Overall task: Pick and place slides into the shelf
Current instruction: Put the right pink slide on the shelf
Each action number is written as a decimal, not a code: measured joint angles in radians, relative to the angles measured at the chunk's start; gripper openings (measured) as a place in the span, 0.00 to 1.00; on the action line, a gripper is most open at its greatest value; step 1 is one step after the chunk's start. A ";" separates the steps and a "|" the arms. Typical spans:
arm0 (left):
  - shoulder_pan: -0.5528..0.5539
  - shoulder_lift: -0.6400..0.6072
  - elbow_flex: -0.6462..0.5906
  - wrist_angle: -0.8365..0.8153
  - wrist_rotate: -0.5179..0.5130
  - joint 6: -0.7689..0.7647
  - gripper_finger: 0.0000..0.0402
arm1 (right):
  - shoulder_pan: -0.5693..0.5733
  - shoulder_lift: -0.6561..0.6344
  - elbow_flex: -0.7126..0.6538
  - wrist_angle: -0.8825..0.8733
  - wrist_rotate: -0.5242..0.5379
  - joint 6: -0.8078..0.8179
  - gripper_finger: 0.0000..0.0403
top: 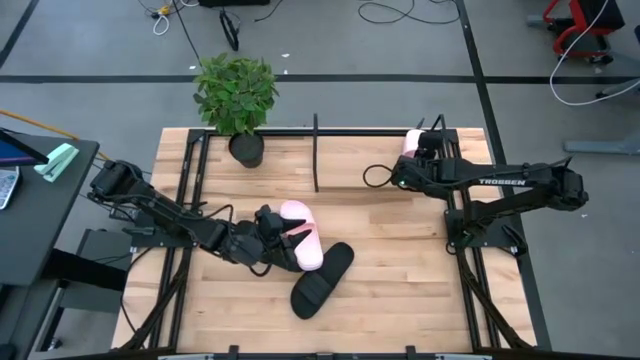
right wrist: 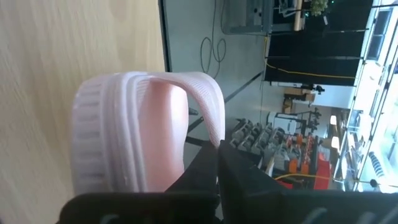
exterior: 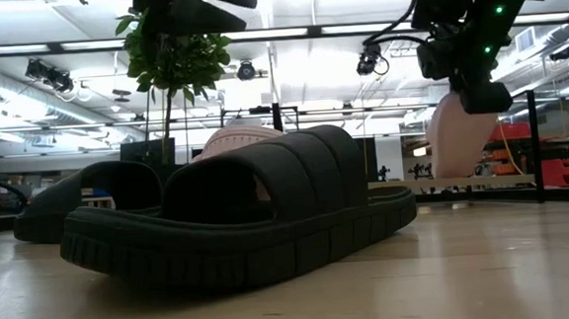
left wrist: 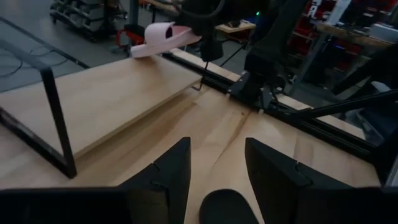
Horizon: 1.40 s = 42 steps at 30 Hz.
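Note:
My right gripper is at the table's far right, shut on a pale pink slide. In the low view that slide hangs above the table. My left gripper is open over the table's middle, beside the second pink slide. A dark slide's end shows low between its fingers, apart from them. One black slide lies sole down on the near side. Another black slide shows behind it in the low view. The shelf is a raised wooden board with a thin black rod frame at the far edge. My right gripper pinches the pink slide's wide strap at its edge, between the two fingers. It comes from the right side. The slide is lifted clear of the table and hangs below the fingers, one end down.
A potted plant stands at the table's far left, beside the shelf. Black arm rails run along both sides. Bare wood lies on the near right. A desk with items is off the left edge.

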 joint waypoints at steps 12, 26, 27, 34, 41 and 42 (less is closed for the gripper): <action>0.000 0.001 0.000 -0.116 -0.054 -0.082 0.38 | 0.012 0.000 0.000 0.003 -0.083 -0.002 0.00; 0.002 0.001 0.000 -0.148 -0.073 -0.108 0.38 | 0.016 0.000 0.001 -0.117 -0.172 0.086 0.00; 0.002 0.001 0.000 -0.148 -0.073 -0.107 0.37 | 0.016 0.000 0.001 -0.122 -0.181 0.095 0.00; 0.002 0.001 0.000 -0.148 -0.082 -0.107 0.37 | 0.016 0.000 0.001 -0.127 -0.264 0.136 0.00; 0.002 0.001 0.000 -0.148 -0.082 -0.107 0.37 | 0.015 0.000 0.002 -0.140 -0.319 0.138 0.00; 0.002 0.001 0.000 -0.148 -0.082 -0.107 0.37 | 0.015 0.000 0.002 -0.150 -0.323 0.140 0.00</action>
